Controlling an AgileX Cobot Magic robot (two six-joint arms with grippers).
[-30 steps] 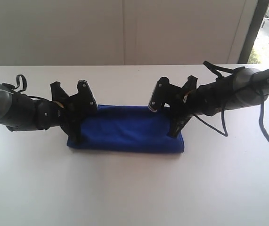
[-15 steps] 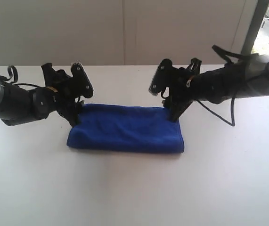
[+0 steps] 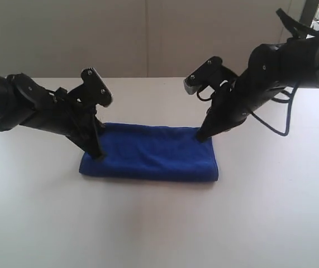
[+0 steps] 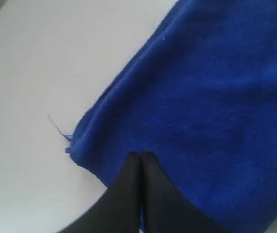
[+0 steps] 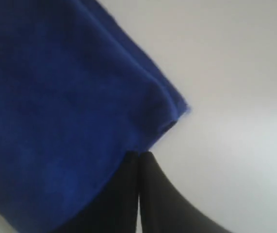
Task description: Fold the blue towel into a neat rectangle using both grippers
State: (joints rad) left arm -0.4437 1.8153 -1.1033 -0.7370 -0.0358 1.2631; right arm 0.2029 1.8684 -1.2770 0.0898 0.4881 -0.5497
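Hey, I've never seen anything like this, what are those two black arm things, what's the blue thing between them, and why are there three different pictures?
Those are two robot arms, each ending in a black two-fingered claw. The wide picture comes from a camera off the arms that sees the whole scene. The other two come from small cameras on each arm's wrist, looking down along the claw.

On the plain white table lies a soft blue cloth towel, already folded into a long rectangle of several layers.

The left claw has its tip above the towel's left end. The right claw has its tip at the towel's far right corner. In both wrist pictures the two fingers are pressed together, so both claws are shut. Neither one visibly pinches any cloth, and the towel lies flat, so nothing appears to be held.
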